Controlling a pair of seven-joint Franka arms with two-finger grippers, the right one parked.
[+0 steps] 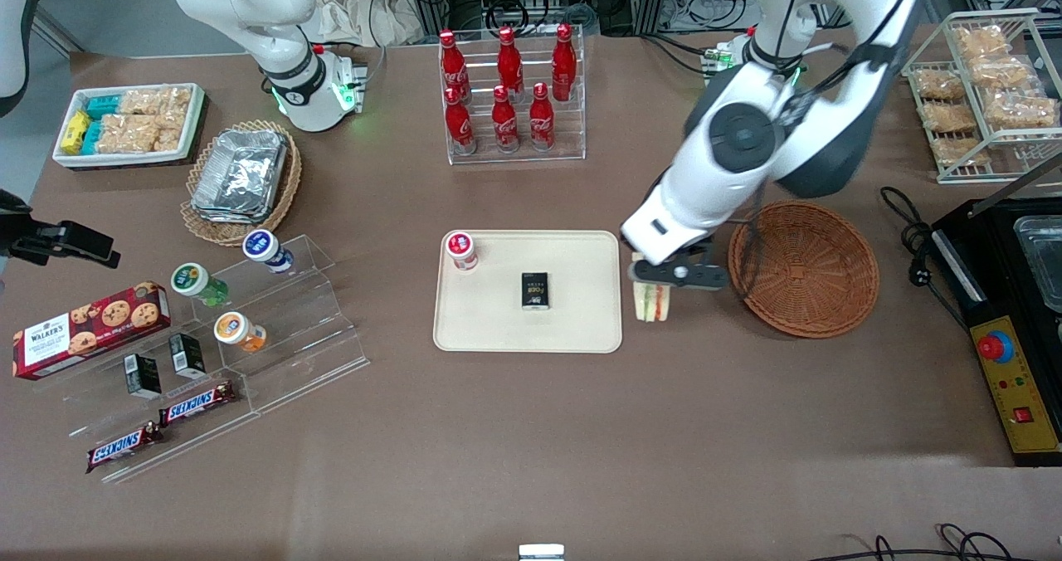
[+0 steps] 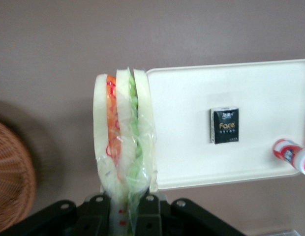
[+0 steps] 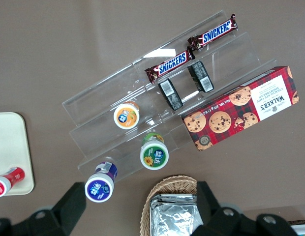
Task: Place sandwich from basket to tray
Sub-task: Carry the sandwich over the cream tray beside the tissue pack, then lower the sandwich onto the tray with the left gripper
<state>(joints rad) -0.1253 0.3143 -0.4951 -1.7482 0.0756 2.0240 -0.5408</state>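
Note:
My gripper (image 1: 653, 287) (image 2: 124, 204) is shut on the sandwich (image 1: 652, 300) (image 2: 124, 142), a wrapped wedge of pale bread with green and red-orange filling. It hangs above the bare table between the reddish-brown wicker basket (image 1: 803, 268) (image 2: 12, 179) and the cream tray (image 1: 528, 329) (image 2: 192, 157), close to the tray's rim. The basket holds nothing. On the tray stand a small black box (image 1: 535, 290) (image 2: 225, 126) and a red-capped cup (image 1: 461, 250) (image 2: 290, 153).
A rack of red cola bottles (image 1: 510, 88) stands farther from the front camera than the tray. A black machine (image 1: 1008, 312) with a red button and a wire rack of snack packets (image 1: 983, 88) sit toward the working arm's end. A clear stepped stand (image 1: 249, 337) (image 3: 157, 108) with cups and bars lies toward the parked arm's end.

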